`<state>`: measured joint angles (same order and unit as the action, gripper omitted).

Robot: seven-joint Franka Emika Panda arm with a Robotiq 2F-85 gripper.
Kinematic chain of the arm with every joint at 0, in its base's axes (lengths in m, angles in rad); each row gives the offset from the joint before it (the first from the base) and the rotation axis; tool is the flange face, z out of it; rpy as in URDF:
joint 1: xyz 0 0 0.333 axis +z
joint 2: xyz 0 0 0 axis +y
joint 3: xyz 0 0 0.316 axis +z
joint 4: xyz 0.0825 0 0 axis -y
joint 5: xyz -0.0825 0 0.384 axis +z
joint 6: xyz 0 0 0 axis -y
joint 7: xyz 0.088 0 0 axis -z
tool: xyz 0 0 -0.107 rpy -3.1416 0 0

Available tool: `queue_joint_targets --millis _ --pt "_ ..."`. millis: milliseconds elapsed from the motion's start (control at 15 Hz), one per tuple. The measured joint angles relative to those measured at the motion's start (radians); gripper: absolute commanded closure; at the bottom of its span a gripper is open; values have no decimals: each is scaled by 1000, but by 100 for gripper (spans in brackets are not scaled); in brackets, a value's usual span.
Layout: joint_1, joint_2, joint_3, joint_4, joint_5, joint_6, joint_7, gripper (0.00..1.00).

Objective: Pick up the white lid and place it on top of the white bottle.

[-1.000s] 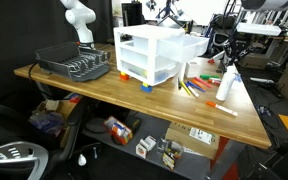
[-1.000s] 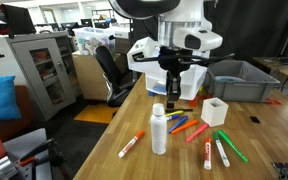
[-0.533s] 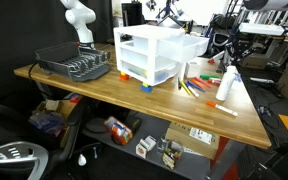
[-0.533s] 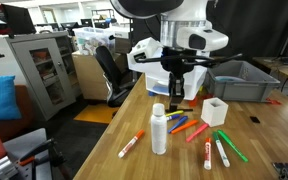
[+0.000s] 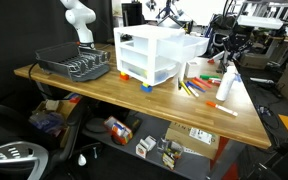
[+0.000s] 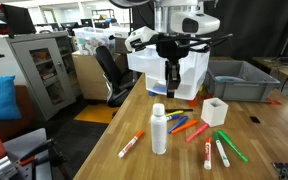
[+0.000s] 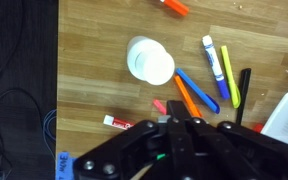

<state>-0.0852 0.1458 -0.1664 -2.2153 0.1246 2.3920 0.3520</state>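
The white bottle (image 6: 159,132) stands upright near the table's edge. It also shows in an exterior view (image 5: 228,86) and from above in the wrist view (image 7: 150,62). My gripper (image 6: 171,90) hangs above the table just behind and beside the bottle, higher than its top. In the wrist view the gripper's fingers (image 7: 170,122) are pressed together, with no lid pinched at their tips; the white lid is on the bottle.
Several coloured markers (image 6: 194,128) lie around the bottle, and one orange-capped marker (image 6: 131,143) lies near the front edge. A white cube (image 6: 215,110), a grey bin (image 6: 242,80), the white drawer unit (image 5: 152,52) and a dish rack (image 5: 74,63) stand on the table.
My gripper has risen straight up from beside the bottle's top, still shut. The bottle and markers have not moved.
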Motion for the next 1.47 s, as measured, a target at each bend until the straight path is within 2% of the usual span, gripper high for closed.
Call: queue_joint_targets --millis 600,1467 --pt "4 -24 21 -37 -1 -5 6 100" --pt "11 -52 28 -38 -63 -72 66 100"
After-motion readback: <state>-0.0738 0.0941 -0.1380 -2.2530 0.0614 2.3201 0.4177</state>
